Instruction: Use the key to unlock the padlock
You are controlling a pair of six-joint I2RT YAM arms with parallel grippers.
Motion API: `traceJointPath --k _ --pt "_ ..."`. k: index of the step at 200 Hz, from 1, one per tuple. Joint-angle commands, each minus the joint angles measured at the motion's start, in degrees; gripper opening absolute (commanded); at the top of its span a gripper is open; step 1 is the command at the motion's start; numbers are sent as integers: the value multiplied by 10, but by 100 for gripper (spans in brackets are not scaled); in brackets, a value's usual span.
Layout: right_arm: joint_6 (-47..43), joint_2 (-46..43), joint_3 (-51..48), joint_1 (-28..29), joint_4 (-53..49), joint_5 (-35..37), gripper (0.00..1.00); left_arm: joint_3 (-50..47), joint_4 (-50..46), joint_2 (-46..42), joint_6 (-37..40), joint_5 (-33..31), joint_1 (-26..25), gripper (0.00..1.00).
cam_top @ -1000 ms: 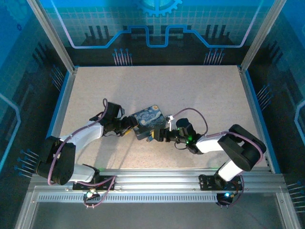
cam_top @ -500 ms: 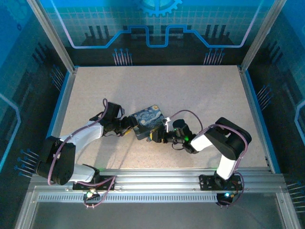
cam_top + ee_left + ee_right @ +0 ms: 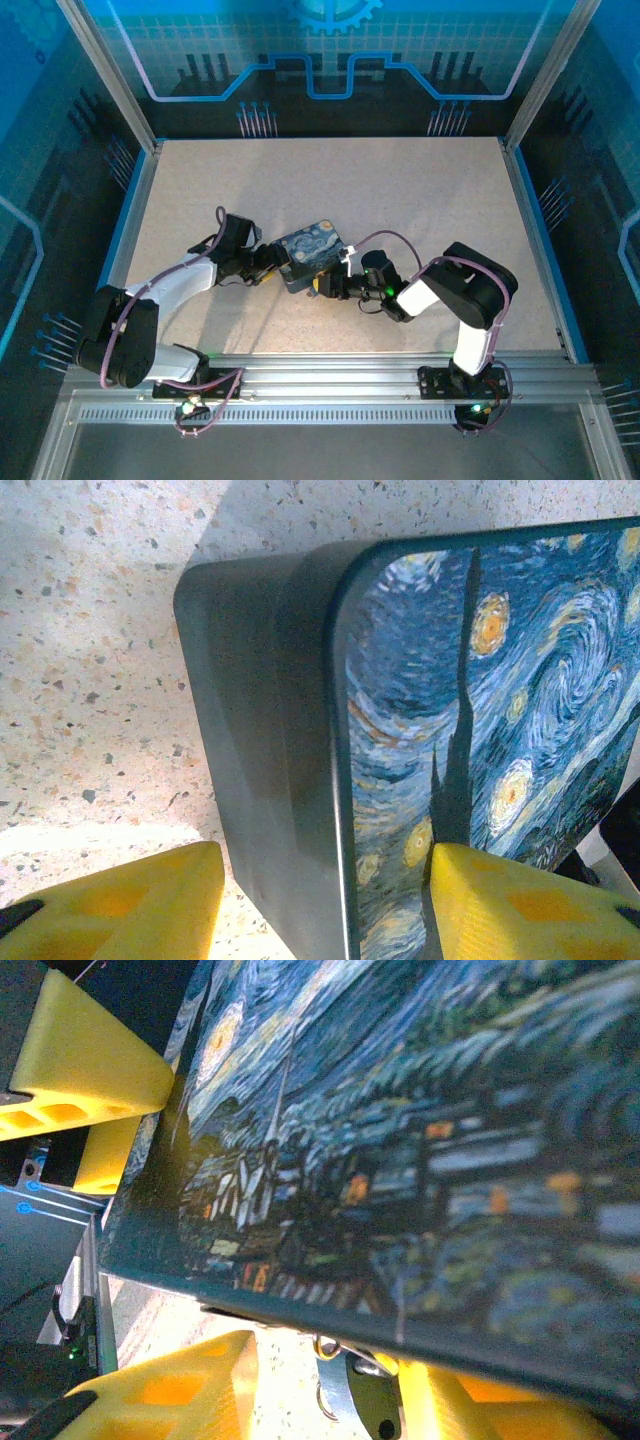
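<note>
The padlock (image 3: 360, 1405) dangles off the tin box's (image 3: 420, 1160) edge, right between the right end effector's (image 3: 325, 1390) part-closed fingers, its axis pointing toward it; the left end effector's (image 3: 328, 880) grip is unclear.

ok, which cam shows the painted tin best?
Top external: the whole tin shows, outline and lid together. Left wrist gives one corner and a side wall; right wrist gives a close, partly blurred stretch of lid.

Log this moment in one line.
left hand: straddles tin box | right hand: at box edge, metal piece between fingers | unlocked: unclear
</note>
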Motion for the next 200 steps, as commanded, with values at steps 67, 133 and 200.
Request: traceJointPath --k 67,133,200 --pt "2 3 -3 3 -18 -3 31 -18 -67 8 -3 -21 -7 57" --pt "1 -2 -5 1 -33 0 17 -16 -69 8 -2 -22 -7 57" --pt "10 -12 -14 0 -36 10 9 -14 -72 7 0 -23 -6 57"
